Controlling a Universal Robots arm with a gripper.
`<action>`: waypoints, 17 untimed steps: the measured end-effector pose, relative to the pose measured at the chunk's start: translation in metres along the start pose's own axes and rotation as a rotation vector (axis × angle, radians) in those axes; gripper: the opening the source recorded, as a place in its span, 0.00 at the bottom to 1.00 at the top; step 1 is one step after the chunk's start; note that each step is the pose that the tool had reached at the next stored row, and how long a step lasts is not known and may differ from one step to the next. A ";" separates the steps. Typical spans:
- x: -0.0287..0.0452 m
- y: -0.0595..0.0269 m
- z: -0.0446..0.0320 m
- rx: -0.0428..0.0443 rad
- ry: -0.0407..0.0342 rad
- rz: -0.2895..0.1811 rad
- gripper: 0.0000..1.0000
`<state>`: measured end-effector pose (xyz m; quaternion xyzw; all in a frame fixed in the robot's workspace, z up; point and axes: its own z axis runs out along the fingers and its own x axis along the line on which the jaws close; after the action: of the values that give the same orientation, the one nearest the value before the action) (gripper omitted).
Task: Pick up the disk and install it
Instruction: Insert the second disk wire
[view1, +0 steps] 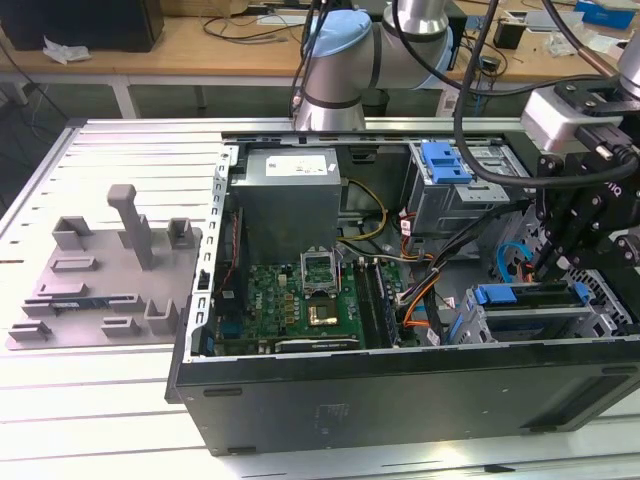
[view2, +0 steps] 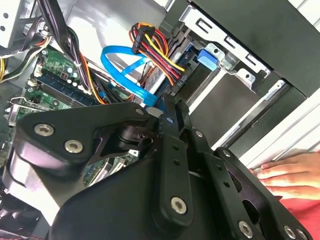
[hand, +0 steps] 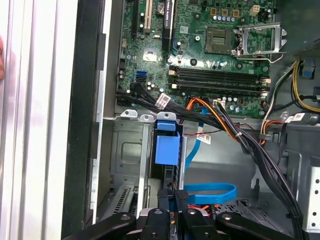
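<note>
Because it stands on edge with its blue carrier bracket leading, the disk (hand: 166, 150) lines up with the slot of the drive cage (hand: 127, 155). In the first wrist view we see it edge-on, partly entered between the cage's metal walls. In the exterior view the disk (view1: 530, 296) sits along the top of the cage (view1: 540, 322), in the corner of the computer case (view1: 400, 400) at the exterior view's right.

The gripper (hand: 172, 200) is narrow, and we judge that its fingers pinch the disk's trailing edge. That grip leaves the leading end free to run into the cage. In the exterior view the gripper (view1: 548, 265) hangs just above the cage, with the arm coming in from behind the case.

A blue data cable (hand: 210, 192) loops just beside the cage, and a bundle of coloured power wires (view2: 152, 45) runs close to it, near the bay for plugging in. Beyond them the motherboard (hand: 220, 55) lies flat on the case floor. A grey power-supply box (view1: 290, 195) sits at the far wall, and a second blue bracket (view1: 445, 162) sits in another cage there.

A person's hand (view2: 290, 172) rests flat beside the case wall, perhaps to steady it. The case lies open on the table (view1: 100, 430), right beside a grey fixture tray (view1: 100, 280).
</note>
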<state>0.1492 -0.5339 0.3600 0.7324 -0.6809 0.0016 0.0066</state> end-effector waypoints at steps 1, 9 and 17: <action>0.0000 0.0000 0.0000 0.0000 0.0000 0.000 0.16; 0.0000 -0.0006 0.0003 0.0000 0.0004 0.000 0.16; -0.0001 -0.0006 0.0044 0.0000 0.0002 0.000 0.16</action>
<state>0.1497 -0.5338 0.3556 0.7325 -0.6807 0.0017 0.0067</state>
